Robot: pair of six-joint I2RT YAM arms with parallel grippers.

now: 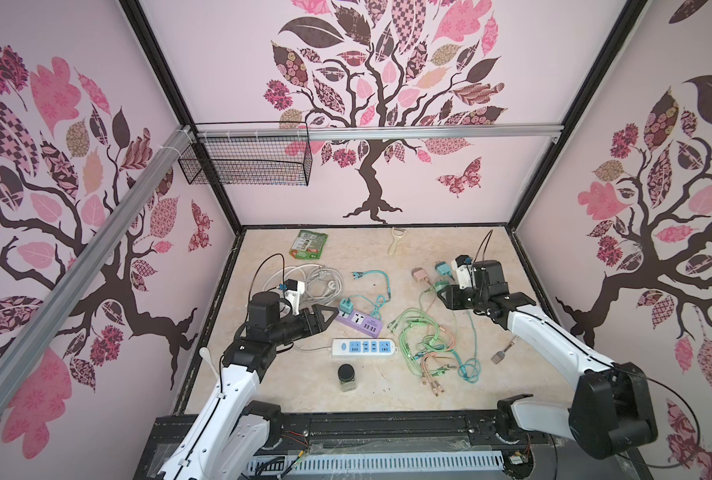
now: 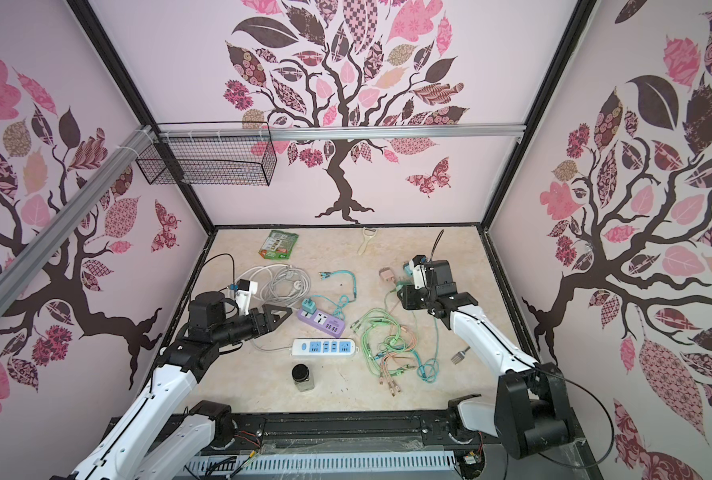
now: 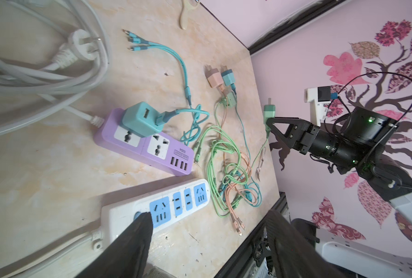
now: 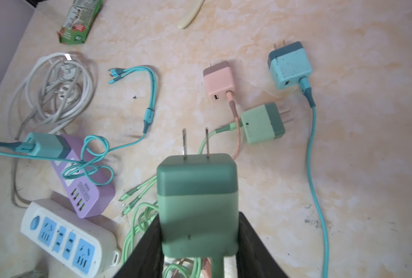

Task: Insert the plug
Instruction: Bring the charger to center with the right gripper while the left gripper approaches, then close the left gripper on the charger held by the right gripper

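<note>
our right gripper point(image 4: 197, 223) clamps the green plug point(image 4: 197, 199), prongs forward, right of centre in both top views. our left gripper point(image 1: 327, 319) gapes wide beside the purple power strip point(image 1: 360, 321), whose socket holds a teal charger point(image 1: 346, 306). we see a wire basket point(image 1: 246, 166) hanging upper left.

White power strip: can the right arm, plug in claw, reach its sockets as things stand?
Probably yes: the white power strip lies face up with sockets uncovered, and only loose cables lie between it and the right claw.

walls point(image 1: 450, 191): pink, tree decals | tabletop point(image 1: 387, 395): beige marble | basket point(image 1: 246, 166): black wire
</note>
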